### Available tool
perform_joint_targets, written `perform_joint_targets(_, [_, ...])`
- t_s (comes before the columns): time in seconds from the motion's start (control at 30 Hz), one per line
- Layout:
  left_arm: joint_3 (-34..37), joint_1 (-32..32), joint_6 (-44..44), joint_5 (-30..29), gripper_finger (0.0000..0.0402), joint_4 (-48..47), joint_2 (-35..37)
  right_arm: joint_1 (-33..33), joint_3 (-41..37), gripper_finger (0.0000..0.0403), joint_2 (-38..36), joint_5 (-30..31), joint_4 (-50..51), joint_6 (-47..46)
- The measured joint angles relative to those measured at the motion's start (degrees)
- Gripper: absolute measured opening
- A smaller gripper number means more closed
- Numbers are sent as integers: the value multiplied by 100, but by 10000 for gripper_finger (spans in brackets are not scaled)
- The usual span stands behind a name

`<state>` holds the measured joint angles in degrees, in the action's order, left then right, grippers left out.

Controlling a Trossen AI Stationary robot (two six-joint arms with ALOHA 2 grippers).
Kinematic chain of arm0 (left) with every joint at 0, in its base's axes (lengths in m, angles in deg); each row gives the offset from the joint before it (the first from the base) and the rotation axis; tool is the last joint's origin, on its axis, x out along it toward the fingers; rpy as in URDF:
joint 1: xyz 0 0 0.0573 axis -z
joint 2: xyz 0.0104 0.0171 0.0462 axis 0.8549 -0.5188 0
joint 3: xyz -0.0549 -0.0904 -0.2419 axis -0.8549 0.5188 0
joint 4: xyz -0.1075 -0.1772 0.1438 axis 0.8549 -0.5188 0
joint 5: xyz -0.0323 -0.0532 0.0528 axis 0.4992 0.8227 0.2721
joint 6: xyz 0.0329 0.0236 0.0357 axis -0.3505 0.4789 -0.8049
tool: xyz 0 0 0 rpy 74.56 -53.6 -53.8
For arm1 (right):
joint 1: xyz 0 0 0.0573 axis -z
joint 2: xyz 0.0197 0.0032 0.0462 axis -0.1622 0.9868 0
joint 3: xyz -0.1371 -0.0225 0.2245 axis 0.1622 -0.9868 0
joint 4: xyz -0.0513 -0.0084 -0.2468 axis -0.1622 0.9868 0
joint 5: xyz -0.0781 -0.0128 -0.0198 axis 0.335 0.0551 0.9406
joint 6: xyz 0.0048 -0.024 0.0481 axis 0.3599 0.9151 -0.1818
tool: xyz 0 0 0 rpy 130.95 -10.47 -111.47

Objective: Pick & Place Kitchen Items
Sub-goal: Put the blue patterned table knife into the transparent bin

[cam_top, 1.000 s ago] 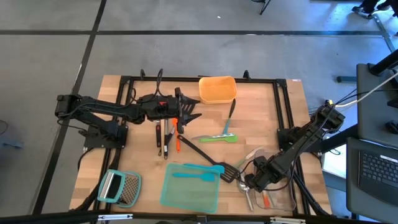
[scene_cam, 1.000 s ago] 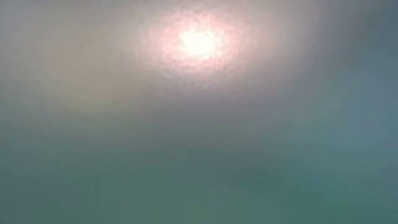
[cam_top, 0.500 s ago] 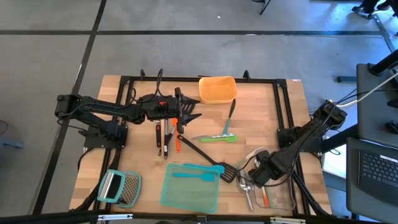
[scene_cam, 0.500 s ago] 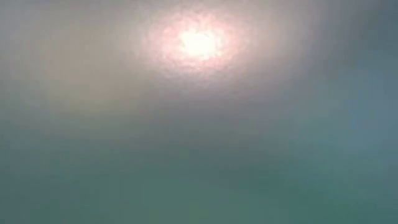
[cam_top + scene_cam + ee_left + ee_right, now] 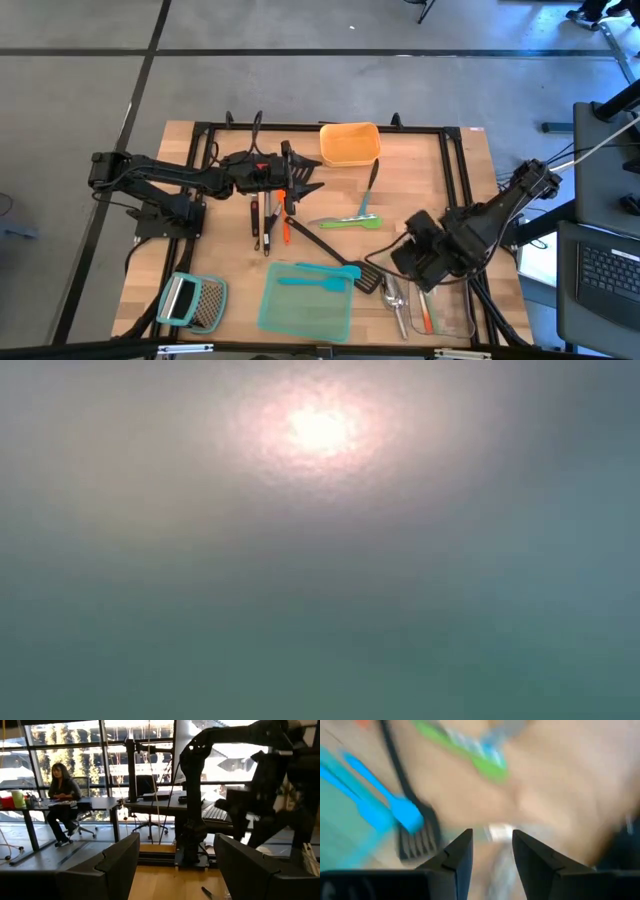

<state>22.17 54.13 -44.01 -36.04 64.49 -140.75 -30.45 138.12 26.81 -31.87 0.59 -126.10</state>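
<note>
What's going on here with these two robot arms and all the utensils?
They are sorting kitchen utensils on a wooden table. The right gripper hangs open and empty beside the clear container, which holds an orange-and-white utensil. The left gripper waits open over the far side, near the orange container. A black turner lies loose.

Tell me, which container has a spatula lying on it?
The teal container at the table's front edge. A blue spatula lies across it, while the orange container at the back looks empty.
</note>
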Motion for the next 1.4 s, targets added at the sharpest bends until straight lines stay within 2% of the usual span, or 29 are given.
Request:
perform_joint_targets(0.13, [1, 0, 2, 334, 251, -3, 6, 194, 383, 140, 0, 1384, -245, 1015])
perform_joint_targets(0.2, [1, 0, 34, 640, 251, -31, 34, 333, 469, 140, 0, 1792, -494, 1774])
perform_joint_targets(0.5, [2, 2, 151, 2257, 251, -532, 521, 1294, 508, 140, 4, 1979, -1932, 4842])
perform_joint_targets(0.67, [2, 2, 263, 3422, 251, -829, 772, 1653, 508, 140, 7, 2497, -2875, 6176])
perform_joint_targets(0.77, [2, 6, 250, 3841, 251, -980, 837, 1770, 508, 140, 7, 2715, -3333, 6868])
perform_joint_targets(0.83, [2, 2, 161, 3843, 251, -1073, 837, 1848, 482, 140, 41, 2870, -3703, 7330])
perform_joint_targets(0.93, [2, -4, -29, 3661, 251, -1311, 804, 1950, 246, 140, 63, 2789, -4122, 8019])
perform_joint_targets(1.0, [4, -42, -241, 3193, 251, -1667, 776, 2009, -12, 140, 63, 2658, -4350, 8263])
perform_joint_targets(1.13, [4, -156, -851, 1738, 251, -2021, 640, 2081, -631, 140, 75, 2596, -4350, 8740])
perform_joint_targets(1.2, [35, -247, -942, 1338, 251, -1909, 454, 2124, -781, 140, 74, 2878, -4363, 8871])
perform_joint_targets(1.3, [35, -409, -906, 1134, 251, -1539, 98, 2185, -803, 140, 66, 3300, -4268, 8769])
perform_joint_targets(1.33, [35, -456, -881, 1133, 251, -1400, -20, 2216, -803, 140, 51, 3226, -4215, 8707])
perform_joint_targets(1.4, [33, -547, -827, 1137, 251, -1183, -285, 2324, -803, 140, 20, 2594, -4099, 8698])
